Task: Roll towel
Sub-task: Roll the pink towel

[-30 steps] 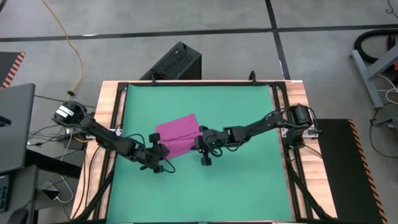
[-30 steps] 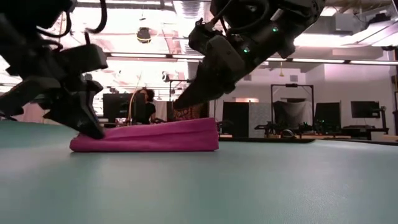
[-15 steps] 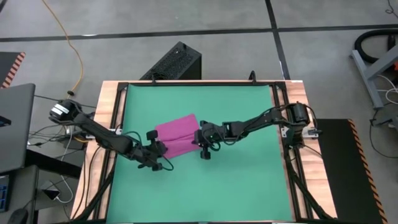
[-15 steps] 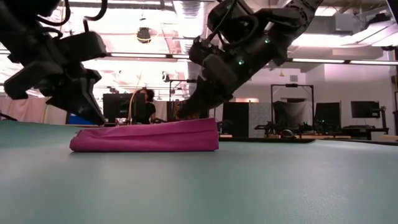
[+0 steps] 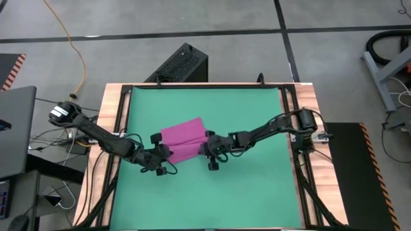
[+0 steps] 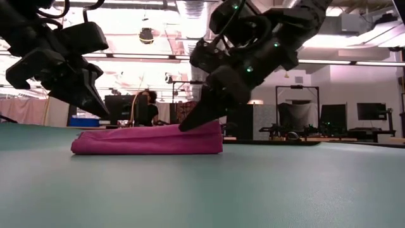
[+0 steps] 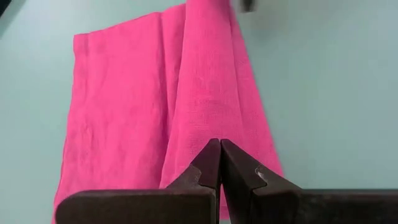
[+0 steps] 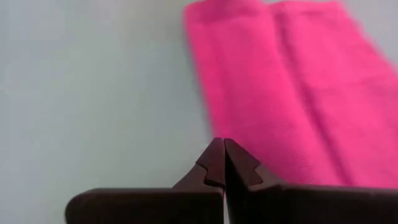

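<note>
The magenta towel (image 5: 183, 139) lies folded into a flat, thick band on the green mat (image 5: 250, 115); the low view shows it as a low strip (image 6: 145, 140). My left gripper (image 5: 167, 154) is shut and hangs a little above the towel's near left end (image 6: 103, 113), its tips over the cloth (image 7: 219, 149). My right gripper (image 5: 206, 146) is shut too, with its tips down at the towel's right end (image 6: 183, 127) (image 8: 219, 149). My right gripper slants down from the table's right, its shut fingertips (image 6: 188, 122) at the top of the towel's right end (image 6: 202, 130). Whether they touch the cloth I cannot tell. The towel lies flat on the mat.
A wooden frame (image 5: 115, 122) borders the mat, with bare mat on every side of the towel. A black box (image 5: 182, 63) stands on the floor past the far edge. A laptop (image 5: 16, 128) and cables lie off the left side.
My left gripper, still shut, has risen off the towel's left end and drawn slightly back toward the table's left. My right gripper, still shut, has come down onto the towel's right end. The towel has kept its place and shape.
</note>
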`<act>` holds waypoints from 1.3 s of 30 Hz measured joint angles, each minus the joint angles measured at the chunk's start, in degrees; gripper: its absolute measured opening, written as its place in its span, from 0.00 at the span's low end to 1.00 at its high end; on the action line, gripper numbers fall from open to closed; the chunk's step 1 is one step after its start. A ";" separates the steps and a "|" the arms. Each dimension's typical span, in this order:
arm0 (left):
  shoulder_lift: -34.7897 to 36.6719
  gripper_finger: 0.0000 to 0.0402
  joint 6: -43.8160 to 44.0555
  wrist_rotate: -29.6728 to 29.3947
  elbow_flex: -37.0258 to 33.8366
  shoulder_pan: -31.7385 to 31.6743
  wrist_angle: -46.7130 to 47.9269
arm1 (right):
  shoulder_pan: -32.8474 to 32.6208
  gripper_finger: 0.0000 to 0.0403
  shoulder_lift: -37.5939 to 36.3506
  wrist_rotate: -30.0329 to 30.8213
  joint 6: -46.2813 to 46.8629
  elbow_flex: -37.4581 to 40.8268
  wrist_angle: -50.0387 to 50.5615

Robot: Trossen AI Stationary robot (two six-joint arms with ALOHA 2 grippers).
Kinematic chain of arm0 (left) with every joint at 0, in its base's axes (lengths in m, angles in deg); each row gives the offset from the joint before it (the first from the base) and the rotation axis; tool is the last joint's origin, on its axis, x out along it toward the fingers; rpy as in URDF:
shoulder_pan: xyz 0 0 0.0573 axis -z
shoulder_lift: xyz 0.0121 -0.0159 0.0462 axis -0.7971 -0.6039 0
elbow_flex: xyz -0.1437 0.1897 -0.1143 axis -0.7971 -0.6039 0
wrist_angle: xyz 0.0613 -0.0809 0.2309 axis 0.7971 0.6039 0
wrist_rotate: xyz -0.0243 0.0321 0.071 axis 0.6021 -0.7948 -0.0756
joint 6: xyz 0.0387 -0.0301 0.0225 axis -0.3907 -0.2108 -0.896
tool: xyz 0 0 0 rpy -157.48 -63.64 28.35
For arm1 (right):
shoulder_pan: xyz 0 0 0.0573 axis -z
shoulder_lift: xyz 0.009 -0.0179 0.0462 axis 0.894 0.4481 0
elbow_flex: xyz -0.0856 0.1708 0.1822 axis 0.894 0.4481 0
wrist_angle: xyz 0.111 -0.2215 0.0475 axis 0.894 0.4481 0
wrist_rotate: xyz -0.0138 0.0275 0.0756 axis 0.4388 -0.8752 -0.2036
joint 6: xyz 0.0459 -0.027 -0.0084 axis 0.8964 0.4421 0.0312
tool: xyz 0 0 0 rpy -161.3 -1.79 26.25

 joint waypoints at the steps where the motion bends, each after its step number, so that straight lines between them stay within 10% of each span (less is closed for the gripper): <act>1: -0.01 0.00 0.00 0.04 0.00 0.00 0.03 | 0.43 0.03 -0.01 0.51 -0.13 -0.07 -0.07; 39: -6.37 0.00 -3.30 -5.84 -4.86 -0.85 -9.70 | 6.39 0.03 6.50 -4.60 0.33 -1.97 -1.93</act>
